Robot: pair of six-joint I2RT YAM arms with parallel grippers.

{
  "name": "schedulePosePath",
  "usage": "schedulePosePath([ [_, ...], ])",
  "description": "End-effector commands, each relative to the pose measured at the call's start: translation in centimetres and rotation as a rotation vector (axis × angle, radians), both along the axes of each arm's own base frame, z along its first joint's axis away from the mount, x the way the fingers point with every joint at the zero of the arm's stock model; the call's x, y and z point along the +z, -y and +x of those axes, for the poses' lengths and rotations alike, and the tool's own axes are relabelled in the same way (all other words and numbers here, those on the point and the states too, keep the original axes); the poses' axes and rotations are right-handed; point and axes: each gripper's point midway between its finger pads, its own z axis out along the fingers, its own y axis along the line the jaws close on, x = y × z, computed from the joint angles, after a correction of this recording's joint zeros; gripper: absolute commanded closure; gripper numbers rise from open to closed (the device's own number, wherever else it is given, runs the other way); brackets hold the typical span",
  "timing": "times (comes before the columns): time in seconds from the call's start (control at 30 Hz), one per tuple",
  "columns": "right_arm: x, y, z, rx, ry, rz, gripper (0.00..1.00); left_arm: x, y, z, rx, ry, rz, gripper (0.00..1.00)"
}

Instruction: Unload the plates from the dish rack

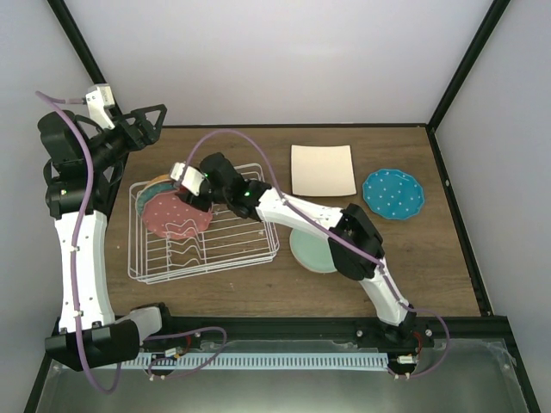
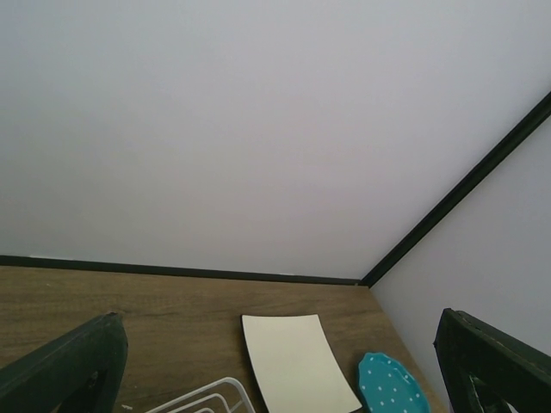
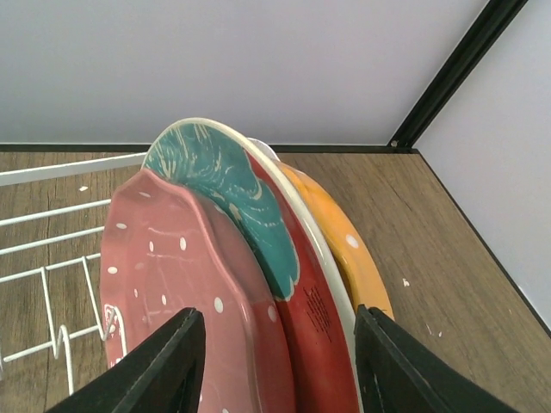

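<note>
The white wire dish rack (image 1: 232,258) stands left of centre. Three plates stand on edge at its left end: pink dotted (image 1: 175,216) (image 3: 185,284), red-and-teal floral (image 3: 258,232) and orange dotted (image 3: 349,249). My right gripper (image 1: 188,191) (image 3: 277,361) is open above them, its fingers (image 3: 159,361) straddling the pink and floral plates' rims. The square cream plate (image 1: 323,169) (image 2: 297,366), the teal dotted plate (image 1: 393,193) (image 2: 392,387) and the mint green plate (image 1: 310,249) lie on the table. My left gripper (image 1: 148,120) (image 2: 284,379) is open and empty, raised at the back left.
The wooden table (image 1: 430,258) is bounded by grey walls and black frame posts (image 1: 461,73). The right arm (image 1: 301,215) stretches across the rack and partly covers the mint plate. A purple cable (image 1: 82,215) runs along the left arm.
</note>
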Motion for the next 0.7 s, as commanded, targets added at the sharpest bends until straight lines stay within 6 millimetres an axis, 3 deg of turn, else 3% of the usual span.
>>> schedulePosePath([
  [0.0,-0.1,-2.1,-2.6,0.065,0.014,-0.001,0.52,-0.1,0.1,-0.4,-0.015,0.009,0.014,0.00],
  [0.2,0.6,-2.1,-3.5,0.060,0.038,0.021,0.54,-0.2,0.1,-0.3,-0.015,0.006,0.014,0.00],
  [0.3,-0.2,-2.0,-3.7,0.061,0.037,0.001,0.54,-0.3,0.1,-0.3,-0.015,0.004,0.012,0.00],
  [0.5,-1.4,-1.8,-3.1,0.031,0.054,-0.027,0.54,-0.2,0.1,-0.3,-0.014,0.004,0.007,0.00],
  [0.67,-0.9,-1.9,-2.6,0.014,0.081,-0.018,0.54,-0.3,0.1,-0.4,-0.013,0.003,0.009,0.00],
])
